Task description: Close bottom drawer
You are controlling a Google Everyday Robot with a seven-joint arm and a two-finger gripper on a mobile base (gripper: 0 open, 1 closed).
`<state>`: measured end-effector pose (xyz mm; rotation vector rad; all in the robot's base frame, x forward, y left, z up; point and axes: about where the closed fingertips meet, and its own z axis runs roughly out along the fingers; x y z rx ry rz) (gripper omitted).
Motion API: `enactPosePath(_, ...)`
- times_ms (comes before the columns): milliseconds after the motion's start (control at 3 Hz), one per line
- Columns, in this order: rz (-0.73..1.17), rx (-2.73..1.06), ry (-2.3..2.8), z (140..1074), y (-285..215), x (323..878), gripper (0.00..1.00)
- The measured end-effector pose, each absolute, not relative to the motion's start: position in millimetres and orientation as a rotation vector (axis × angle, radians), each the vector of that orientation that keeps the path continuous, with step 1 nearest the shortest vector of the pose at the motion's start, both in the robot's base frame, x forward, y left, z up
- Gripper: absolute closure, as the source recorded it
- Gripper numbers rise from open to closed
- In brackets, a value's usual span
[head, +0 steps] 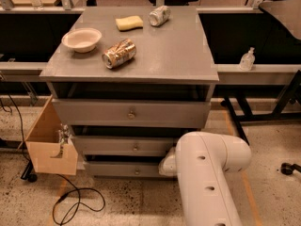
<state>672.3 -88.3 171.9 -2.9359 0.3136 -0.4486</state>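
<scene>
Bottom drawer [127,169], lowest in the grey cabinet [141,60]; fingers [165,166] against its right end, whether open or closed I cannot tell

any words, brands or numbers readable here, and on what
No text here can be read.
gold can: its print is too blurred to read.
silver can: its print is too blurred to read.
clear bottle: no legible label.
bottom drawer: no markings; the gripper pokes out to the left of the white arm at its front.
</scene>
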Motion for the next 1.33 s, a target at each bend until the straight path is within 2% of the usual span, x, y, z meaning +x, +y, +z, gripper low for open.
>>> enactPosePath(1000,-0.448,-2.936,0.314,172.0,-88.3,672.2,0.15)
enactPosePath(1333,-0.448,-2.936,0.314,172.0,-89.1,670.5,0.15)
